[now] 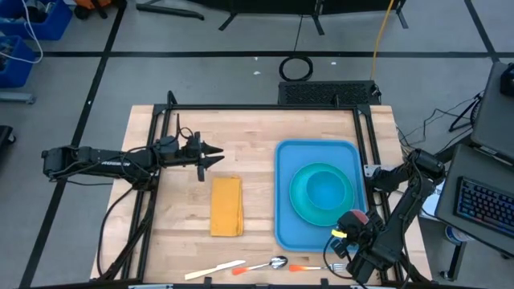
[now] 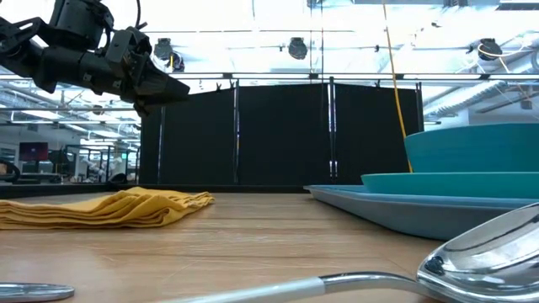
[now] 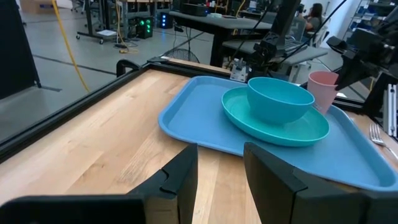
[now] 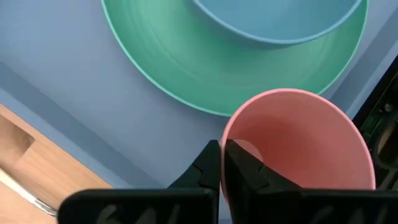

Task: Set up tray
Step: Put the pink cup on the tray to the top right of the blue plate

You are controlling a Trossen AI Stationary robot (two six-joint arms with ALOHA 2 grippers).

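Note:
The bright-blue tray [image 1: 285, 201] lies on the right half of the table. On it stands a turquoise plate [image 1: 301, 210] with a blue bowl [image 1: 328, 189] in it. A pink cup [image 1: 356, 218] is at the tray's near right corner, and my right gripper [image 4: 222, 149] is shut on it. Whether the cup's base rests on the tray does not show. My left gripper [image 1: 217, 156] hovers open, high above the table's left half, pointing toward the tray [image 3: 199, 112]. It is clear of the folded yellow-orange napkin [image 1: 226, 205]. My right gripper pinches the pink cup's wall at its rim [image 4: 225, 134], on the side toward the near edge. One finger [image 4: 245, 165] is inside the cup and the other [image 4: 208, 163] is outside. The fingers come from above, pointing down. The cup stands upright with its mouth up.
A knife [image 1: 215, 270], a spoon [image 1: 273, 263] and an orange-handled fork [image 1: 317, 267] lie in a row along the near edge. The napkin lies flat left of the tray. A black frame borders the table. Bare wood lies between the napkin and the tray.

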